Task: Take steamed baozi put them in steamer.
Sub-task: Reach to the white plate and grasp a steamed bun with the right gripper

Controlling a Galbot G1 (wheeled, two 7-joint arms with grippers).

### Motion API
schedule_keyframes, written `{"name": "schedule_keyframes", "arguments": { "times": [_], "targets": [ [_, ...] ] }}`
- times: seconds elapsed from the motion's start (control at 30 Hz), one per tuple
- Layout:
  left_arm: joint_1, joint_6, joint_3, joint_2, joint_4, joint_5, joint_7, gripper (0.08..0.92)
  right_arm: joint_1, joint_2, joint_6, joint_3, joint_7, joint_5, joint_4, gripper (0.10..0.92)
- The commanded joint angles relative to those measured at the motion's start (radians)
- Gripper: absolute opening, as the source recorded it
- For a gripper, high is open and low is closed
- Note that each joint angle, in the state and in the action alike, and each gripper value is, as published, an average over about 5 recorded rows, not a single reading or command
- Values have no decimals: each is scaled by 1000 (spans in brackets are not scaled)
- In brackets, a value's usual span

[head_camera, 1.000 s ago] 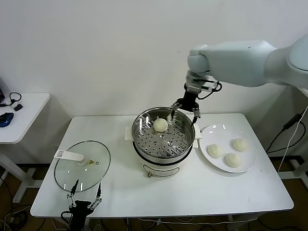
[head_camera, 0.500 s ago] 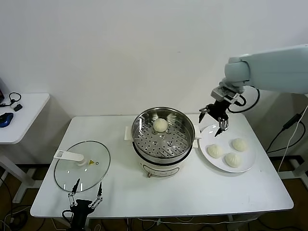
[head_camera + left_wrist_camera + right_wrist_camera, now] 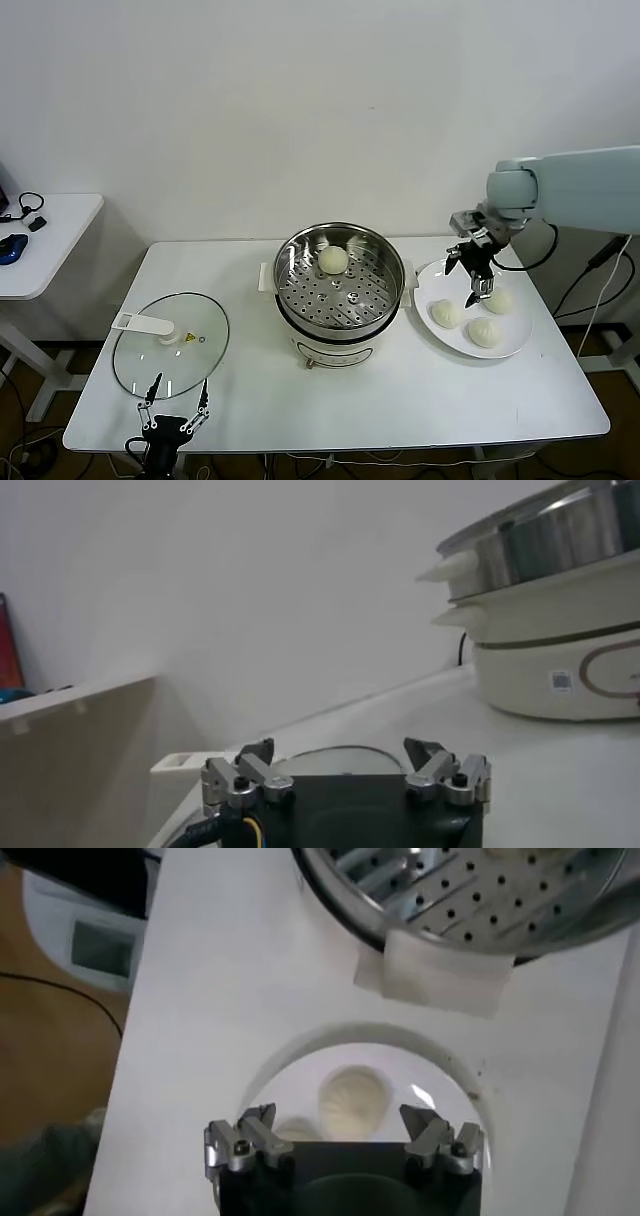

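Observation:
The steel steamer (image 3: 342,285) stands mid-table with one baozi (image 3: 333,259) on its perforated tray. Three more baozi lie on the white plate (image 3: 455,336) at the right: one (image 3: 446,313) at the plate's left, one (image 3: 497,299) farther right, one (image 3: 484,332) at the front. My right gripper (image 3: 472,276) hangs open and empty over the plate, well above the buns. In the right wrist view a pleated baozi (image 3: 353,1101) sits between the open fingers, with the steamer rim (image 3: 470,918) beyond. My left gripper (image 3: 176,410) is open and parked low at the table's front left.
A round glass lid (image 3: 170,345) with a white handle lies on the table at the left. A small side table (image 3: 40,240) with a mouse stands far left. The steamer's white handle (image 3: 440,973) juts toward the plate.
My right gripper has left the steamer, swung right and come down over the plate of buns. One baozi stays in the steamer. The left arm has not moved.

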State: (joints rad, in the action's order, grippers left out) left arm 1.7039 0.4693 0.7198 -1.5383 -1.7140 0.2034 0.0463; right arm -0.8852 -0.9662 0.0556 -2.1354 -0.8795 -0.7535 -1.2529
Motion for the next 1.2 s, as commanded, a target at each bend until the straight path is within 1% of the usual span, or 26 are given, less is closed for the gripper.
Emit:
{"name": "schedule_keyframes", "arguments": {
  "times": [0.03,0.6,1.2],
  "targets": [
    [2,0,5,-2,5,1,1,823,167,26,67,109,9,75,94,823],
    [1,3,10,-5,26,13,0,823,353,13,66,234,35,157,222,823],
    [-7,5,16,-4,37,20,-1,823,410,-1,46,285,38,200,290,823]
  ]
}}
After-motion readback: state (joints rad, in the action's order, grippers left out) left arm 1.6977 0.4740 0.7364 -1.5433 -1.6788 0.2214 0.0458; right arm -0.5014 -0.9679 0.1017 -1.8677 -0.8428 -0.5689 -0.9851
